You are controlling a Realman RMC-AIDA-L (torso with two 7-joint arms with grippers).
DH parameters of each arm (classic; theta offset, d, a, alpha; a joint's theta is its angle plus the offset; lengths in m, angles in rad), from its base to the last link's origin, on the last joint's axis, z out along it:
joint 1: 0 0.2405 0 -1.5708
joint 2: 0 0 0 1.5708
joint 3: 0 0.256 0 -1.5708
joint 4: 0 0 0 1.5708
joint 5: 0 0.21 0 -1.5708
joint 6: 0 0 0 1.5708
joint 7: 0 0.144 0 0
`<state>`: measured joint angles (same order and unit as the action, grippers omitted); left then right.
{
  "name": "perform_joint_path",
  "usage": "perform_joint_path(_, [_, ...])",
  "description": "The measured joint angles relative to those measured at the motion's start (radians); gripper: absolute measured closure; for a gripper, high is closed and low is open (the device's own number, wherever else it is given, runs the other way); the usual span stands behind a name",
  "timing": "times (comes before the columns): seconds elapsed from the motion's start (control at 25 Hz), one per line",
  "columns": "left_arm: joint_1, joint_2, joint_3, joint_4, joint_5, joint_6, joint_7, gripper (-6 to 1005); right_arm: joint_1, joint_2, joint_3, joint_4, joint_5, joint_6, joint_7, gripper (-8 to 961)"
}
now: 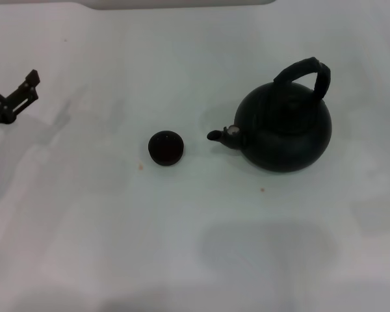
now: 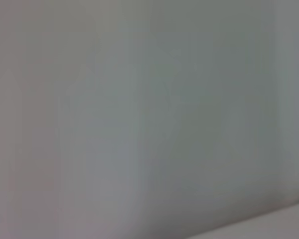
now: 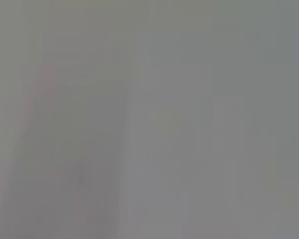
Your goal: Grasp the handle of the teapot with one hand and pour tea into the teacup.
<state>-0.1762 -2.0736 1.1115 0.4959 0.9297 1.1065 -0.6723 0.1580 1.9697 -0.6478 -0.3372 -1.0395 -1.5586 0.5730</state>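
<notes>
The teapot [image 1: 287,130] is a large round black pot standing upright on the white table, right of centre in the head view. Its short spout [image 1: 222,135] with a silvery spot points left toward the teacup. Its thick black arched handle [image 1: 309,73] rises over its top. The teacup [image 1: 166,147] is a small round black cup standing left of the spout, a short gap away. My left gripper [image 1: 12,70] is at the far left edge, open and empty, far from the cup. My right gripper is out of view. Both wrist views show only a blank grey surface.
The white table [image 1: 117,227] spreads all around the pot and cup. A pale raised edge [image 1: 182,3] runs along the far side. Small brown specks [image 1: 262,190] lie in front of the teapot.
</notes>
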Motion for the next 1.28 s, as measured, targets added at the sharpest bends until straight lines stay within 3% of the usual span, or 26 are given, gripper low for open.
perform_joint_path(0.16, [-0.005,0.001,0.000,-0.074,-0.068,0.090,0.065,123,0.044,0.001,0.015,0.041,-0.002,0.080,-0.052,366])
perform_joint_path(0.52, [0.004,0.006,-0.022,-0.096,-0.108,0.242,0.071,123,0.087,0.039,0.012,0.050,0.003,0.207,-0.054,369])
perform_joint_path(0.92, [0.010,0.017,-0.096,-0.124,-0.099,0.277,0.007,123,0.080,0.038,0.010,0.078,-0.002,0.237,-0.055,381])
perform_joint_path(1.16, [0.032,0.006,-0.202,-0.122,-0.106,0.282,-0.029,123,0.084,0.037,0.007,0.078,-0.002,0.285,-0.056,380])
perform_joint_path(1.28, [0.034,0.006,-0.215,-0.126,-0.104,0.273,-0.060,123,0.087,0.037,-0.003,0.072,-0.002,0.295,-0.073,378])
